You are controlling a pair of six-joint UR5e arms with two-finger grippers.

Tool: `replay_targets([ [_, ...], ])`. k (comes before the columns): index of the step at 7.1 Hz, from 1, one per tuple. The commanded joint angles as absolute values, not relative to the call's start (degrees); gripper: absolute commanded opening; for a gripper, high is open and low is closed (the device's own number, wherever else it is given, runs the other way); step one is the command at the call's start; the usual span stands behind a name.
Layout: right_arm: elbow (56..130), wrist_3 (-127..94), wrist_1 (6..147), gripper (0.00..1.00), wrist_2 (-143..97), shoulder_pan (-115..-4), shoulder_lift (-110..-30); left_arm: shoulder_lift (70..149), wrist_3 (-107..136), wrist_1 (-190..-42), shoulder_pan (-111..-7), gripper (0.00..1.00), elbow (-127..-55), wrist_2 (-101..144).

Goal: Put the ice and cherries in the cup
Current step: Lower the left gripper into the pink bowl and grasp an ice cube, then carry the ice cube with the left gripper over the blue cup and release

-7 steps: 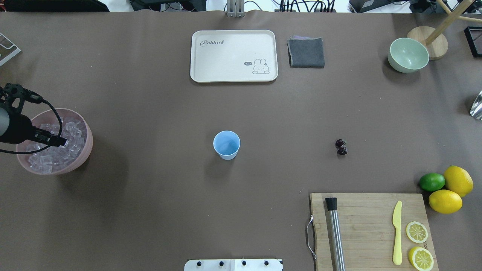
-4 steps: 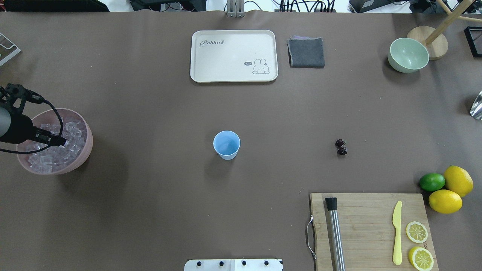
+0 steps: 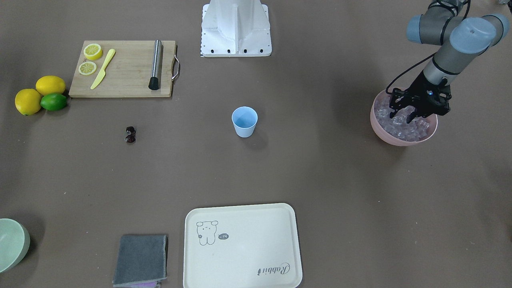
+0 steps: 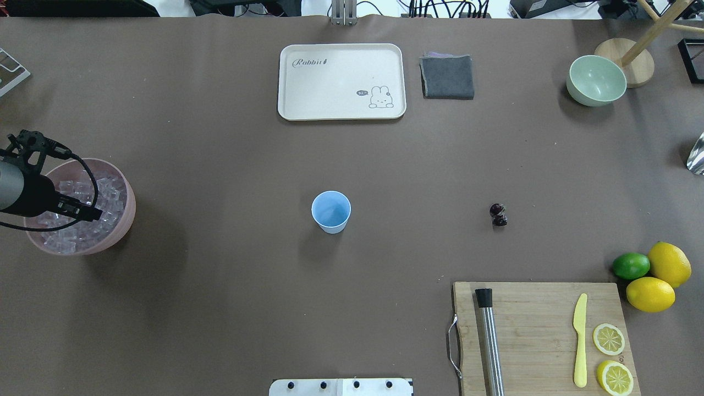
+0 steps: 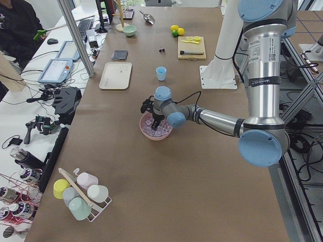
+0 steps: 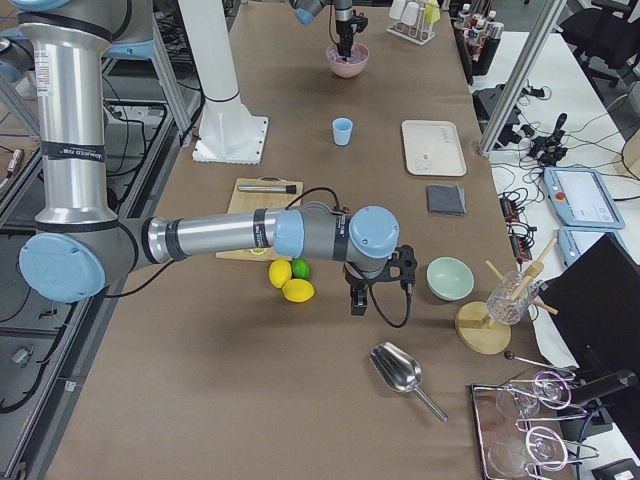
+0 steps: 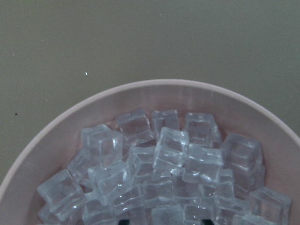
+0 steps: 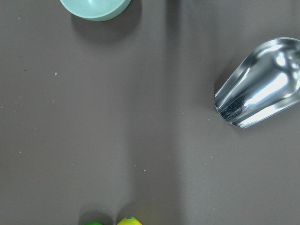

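Observation:
The light blue cup (image 4: pixel 330 210) stands upright mid-table and looks empty; it also shows in the front view (image 3: pixel 244 121). The pair of dark cherries (image 4: pixel 499 215) lies on the table to its right, untouched. The ice (image 4: pixel 107 190) fills a pink bowl (image 4: pixel 125 220) at the left edge. My left gripper (image 3: pixel 404 117) points down into the ice with its fingers apart, holding nothing I can see. The left wrist view shows ice cubes (image 7: pixel 173 159) close up. My right gripper (image 6: pixel 358 300) shows only in the right side view, beyond the lemons; it is wide open and empty.
A cream tray (image 4: pixel 341 81), grey cloth (image 4: pixel 447 76) and pale green bowl (image 4: pixel 596 80) sit at the far side. A cutting board (image 4: pixel 539 324) with steel tube, yellow knife and lemon slices is near right, beside lemons and lime (image 4: pixel 652 269). A metal scoop (image 8: pixel 262 84) lies by the right gripper.
My left gripper has shifted slightly and sunk a little lower into the ice bowl. The cup and cherries have not moved.

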State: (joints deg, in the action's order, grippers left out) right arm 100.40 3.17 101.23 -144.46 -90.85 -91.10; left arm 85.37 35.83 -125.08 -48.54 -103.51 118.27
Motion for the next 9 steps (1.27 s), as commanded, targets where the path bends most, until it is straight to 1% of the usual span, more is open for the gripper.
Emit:
replay_targets([
  [1, 100.46, 3.16, 101.25, 1.0, -144.4, -90.97, -91.14, 84.99, 35.68, -126.12, -48.43, 0.15, -103.54, 118.3],
  [2, 100.46, 3.16, 101.25, 1.0, -144.4, -90.97, -91.14, 84.99, 35.68, -126.04, -48.17, 0.0, -103.45, 118.3],
  [4, 100.55, 3.08, 101.25, 1.0, -144.58, -91.05, -91.06, 84.82, 35.16, -126.04, -48.25, 0.0, -104.84, 118.3],
  [5, 101.42, 3.08, 101.25, 1.0, -144.49, -91.4, -90.97, 84.03, 35.07, -125.95, -48.86, 0.0, -106.94, 119.0],
  [6, 102.12, 3.08, 101.6, 1.0, -144.41, -91.67, -91.05, 83.15, 35.07, -125.77, -50.0, 0.0, -109.14, 119.35],
  [7, 102.13, 3.08, 101.69, 1.0, -144.06, -91.67, -91.14, 83.93, 35.07, -125.68, -53.75, 0.0, -109.33, 119.53],
  [8, 102.22, 3.16, 101.6, 1.0, -143.7, -92.02, -91.58, 86.02, 35.68, -125.68, -56.05, 0.0, -109.86, 119.53],
  [9, 102.22, 3.25, 101.25, 1.0, -143.7, -92.02, -92.1, 92.14, 37.42, -125.16, -55.99, 0.0, -109.43, 119.36],
])
